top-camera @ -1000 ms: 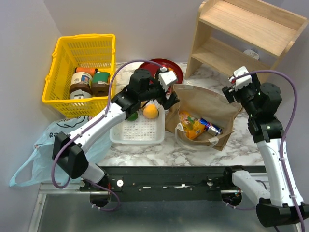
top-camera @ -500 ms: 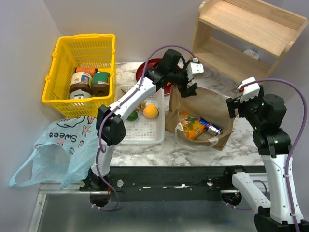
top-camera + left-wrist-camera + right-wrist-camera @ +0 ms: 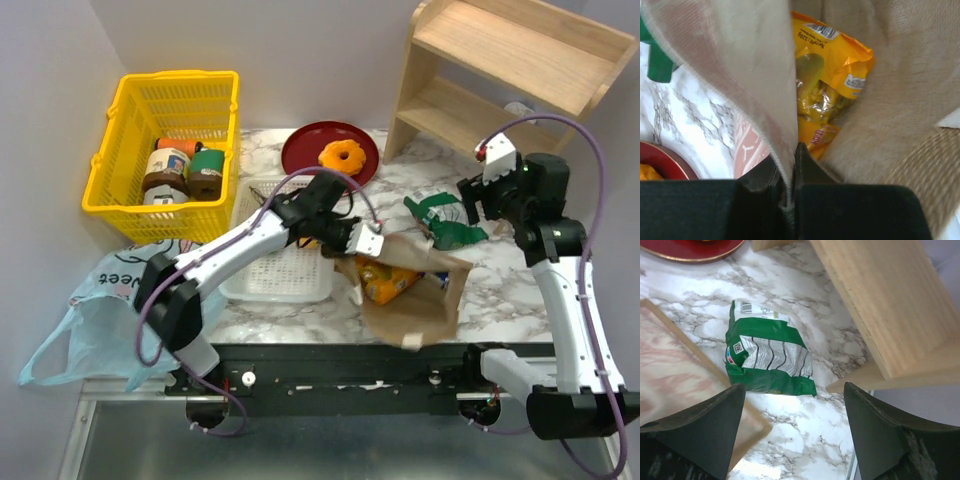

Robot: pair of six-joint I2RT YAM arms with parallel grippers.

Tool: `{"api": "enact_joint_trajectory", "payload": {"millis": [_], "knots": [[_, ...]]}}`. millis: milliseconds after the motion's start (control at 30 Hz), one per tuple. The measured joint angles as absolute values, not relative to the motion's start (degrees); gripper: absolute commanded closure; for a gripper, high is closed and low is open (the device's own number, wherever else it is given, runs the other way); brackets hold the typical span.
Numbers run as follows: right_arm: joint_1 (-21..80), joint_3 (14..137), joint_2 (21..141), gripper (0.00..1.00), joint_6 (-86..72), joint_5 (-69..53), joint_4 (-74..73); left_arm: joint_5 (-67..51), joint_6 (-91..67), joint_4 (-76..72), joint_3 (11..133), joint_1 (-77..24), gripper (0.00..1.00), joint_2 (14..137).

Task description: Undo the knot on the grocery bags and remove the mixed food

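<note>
Lower left, nearest: light-blue carrier bag (image 3: 120,300) draped off the marble table (image 3: 500,285). Centre: left claw (image 3: 789,170) clenched on the rim of the brown paper bag (image 3: 415,300), probably holding the mouth up to expose the yellow-orange snack packet (image 3: 825,75) inside; to the right, right claw (image 3: 792,387) spread wide over the green crisp bag (image 3: 767,357). Farthest: doughnut (image 3: 342,156) on red plate (image 3: 305,150), yellow basket (image 3: 130,110) upper left, wooden shelf (image 3: 520,60) upper right.

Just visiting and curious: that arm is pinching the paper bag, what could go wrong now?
The left gripper pinches only the thin edge of the paper bag, which might tear or slip out. The bag lies near the front edge of the table with a yellow packet inside; a pull could tip it off.
</note>
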State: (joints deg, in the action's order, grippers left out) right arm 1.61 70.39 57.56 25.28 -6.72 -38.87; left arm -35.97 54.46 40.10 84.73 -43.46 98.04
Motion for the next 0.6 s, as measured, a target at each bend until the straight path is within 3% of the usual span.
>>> {"api": "enact_joint_trajectory", "payload": {"millis": [167,300,600], "knots": [[1.48,68.84,65.78,0.18,27.88,-10.85,-37.10,-34.76,58.02,33.65,69.25,-42.61,1.00,85.23],[1.50,65.21,73.01,0.14,29.63,-13.41,-34.98,-33.36,59.92,26.59,59.33,-41.74,1.00,80.27],[1.50,64.82,83.33,0.07,32.71,-19.51,-32.12,-31.97,58.15,24.12,60.69,-41.69,0.99,82.04]]}}
